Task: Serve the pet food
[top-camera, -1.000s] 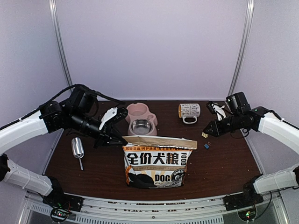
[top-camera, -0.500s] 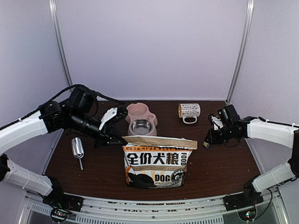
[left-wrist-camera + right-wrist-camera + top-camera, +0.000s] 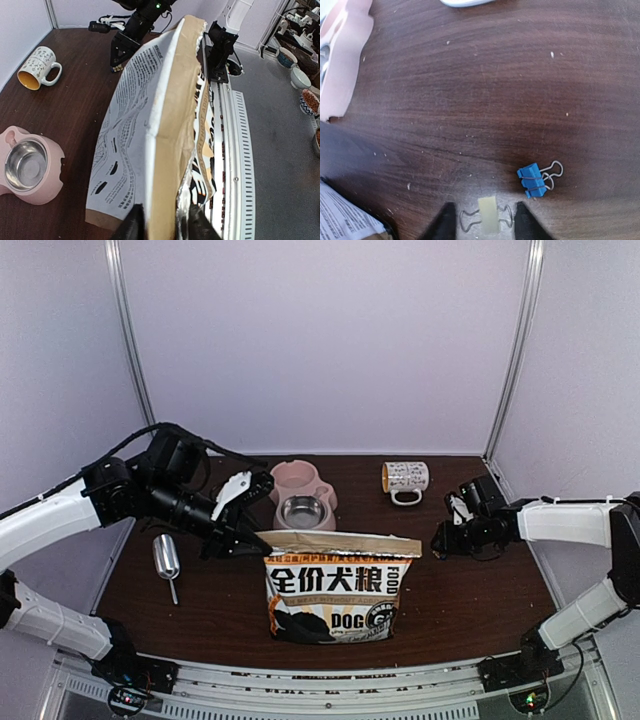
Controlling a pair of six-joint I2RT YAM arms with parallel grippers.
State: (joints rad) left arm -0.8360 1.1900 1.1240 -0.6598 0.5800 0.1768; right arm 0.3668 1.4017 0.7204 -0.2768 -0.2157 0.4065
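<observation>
Right now your left end effector (image 3: 162,227) is opening around the left corner of the bag's (image 3: 335,585) kraft top edge, one finger on each side of the fold. The bag stands upright on the surface (image 3: 480,590). The pet food is out of sight: no view looks into the bag. Just behind the bag sits the pink double bowl (image 3: 296,480). Your right end effector (image 3: 485,222) hangs low over the surface to the right of the bag. Its fingers are apart with a pale yellow clip (image 3: 488,214) between them, and you cannot tell whether they press on it. A blue clip (image 3: 532,179) lies just beside it. A scoop (image 3: 166,560) lies left of the bag.
</observation>
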